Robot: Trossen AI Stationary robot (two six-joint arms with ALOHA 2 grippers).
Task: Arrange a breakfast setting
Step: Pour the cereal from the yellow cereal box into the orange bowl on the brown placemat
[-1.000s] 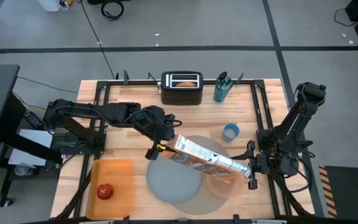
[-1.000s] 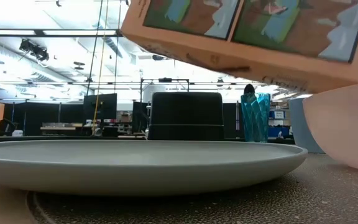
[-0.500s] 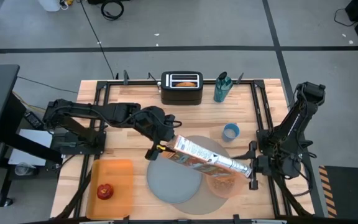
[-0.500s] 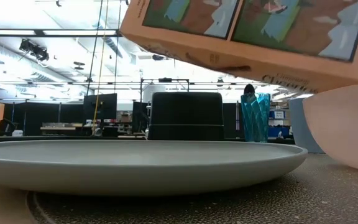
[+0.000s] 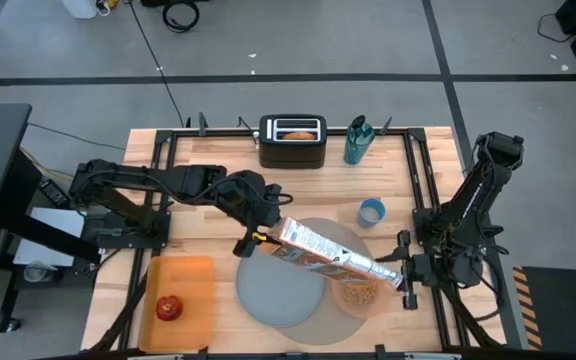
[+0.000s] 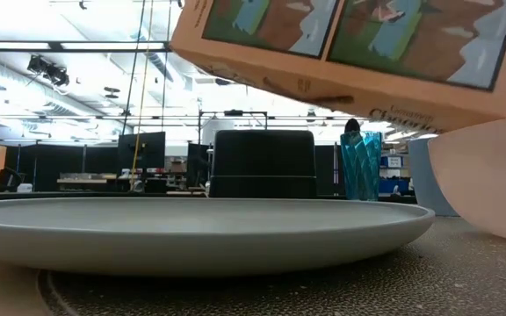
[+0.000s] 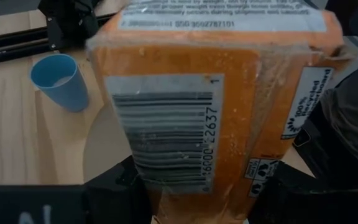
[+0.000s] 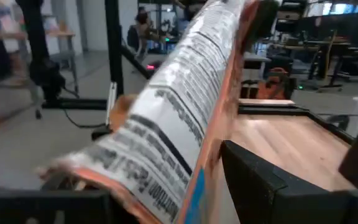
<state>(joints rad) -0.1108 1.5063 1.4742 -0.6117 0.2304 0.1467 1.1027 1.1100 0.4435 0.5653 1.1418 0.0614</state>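
Note:
An orange cereal box (image 5: 333,255) slants over the round grey mat (image 5: 340,228), its open end above the translucent pink bowl (image 5: 363,297), which holds brown cereal. My left gripper (image 5: 265,228) is shut on the box's closed bottom end. My right gripper (image 5: 404,272) is at its open end. The grey-blue plate (image 5: 278,292) lies on the mat's left part, and the blue cup (image 5: 371,211) stands at the mat's far edge. The red apple (image 5: 169,307) lies on the orange tray. A bagel (image 5: 298,127) sits in the toaster. The spoon is out of view. My left gripper pinches the box's bottom end (image 7: 185,186) between its two fingers, coming from the table's left and slanting down. The box is lifted clear and tilts down toward the bowl. My right gripper has a finger (image 8: 266,180) on each side of the box's open end (image 8: 213,146), coming from the table's right. The box hides the pads.
The black toaster (image 5: 292,142) and a teal bottle (image 5: 357,141) stand at the far edge. The flat orange tray (image 5: 183,290) lies near the front left. Black frame rails run along both sides of the table.
Cereal has dropped from the box into the pink bowl, which now shows more brown pieces. The box's open end and my right gripper have moved slightly toward the near edge. My left gripper has kept its place.

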